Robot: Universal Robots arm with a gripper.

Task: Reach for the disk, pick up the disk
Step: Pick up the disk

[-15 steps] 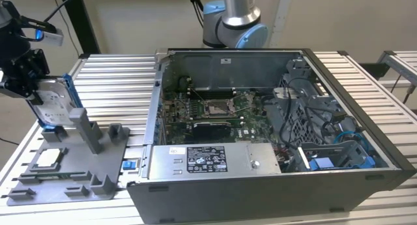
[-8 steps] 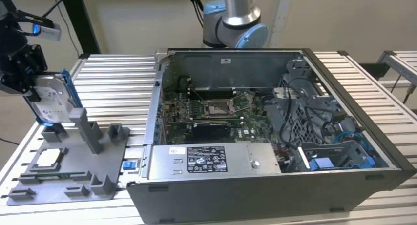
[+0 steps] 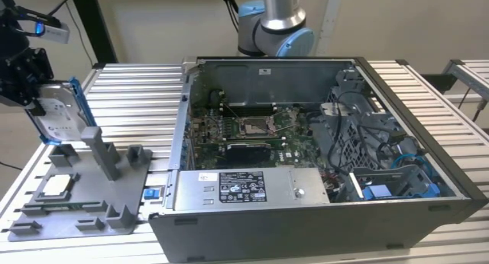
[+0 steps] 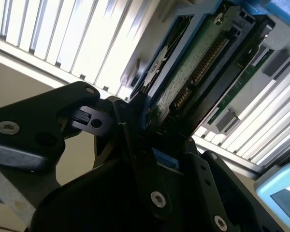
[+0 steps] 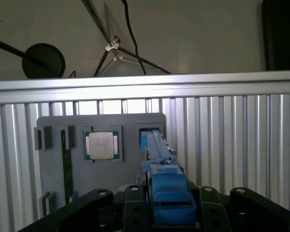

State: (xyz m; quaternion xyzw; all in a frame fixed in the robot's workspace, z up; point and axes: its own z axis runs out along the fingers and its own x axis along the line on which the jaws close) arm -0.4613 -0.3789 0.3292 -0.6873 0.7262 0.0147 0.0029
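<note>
The disk (image 3: 63, 116) is a silver hard drive with blue rails, standing on edge at the exterior view's left. My black gripper (image 3: 36, 92) is shut on its upper end. The disk's lower end hangs at the rear slot of the grey fixture (image 3: 77, 209); I cannot tell whether it touches. In the first wrist view the disk's blue rail (image 5: 159, 159) runs from between my fingers (image 5: 101, 200) down toward the fixture's slot (image 5: 146, 133). The second wrist view shows the disk's green circuit board (image 4: 198, 67) clamped in the gripper (image 4: 152, 123).
A square silver chip (image 3: 57, 186) lies in the fixture, also seen as the chip (image 5: 102, 145) beside the slot. An open computer case (image 3: 321, 161) stands on the slatted table (image 3: 141, 103) at the exterior view's right, the arm's base (image 3: 275, 29) behind it.
</note>
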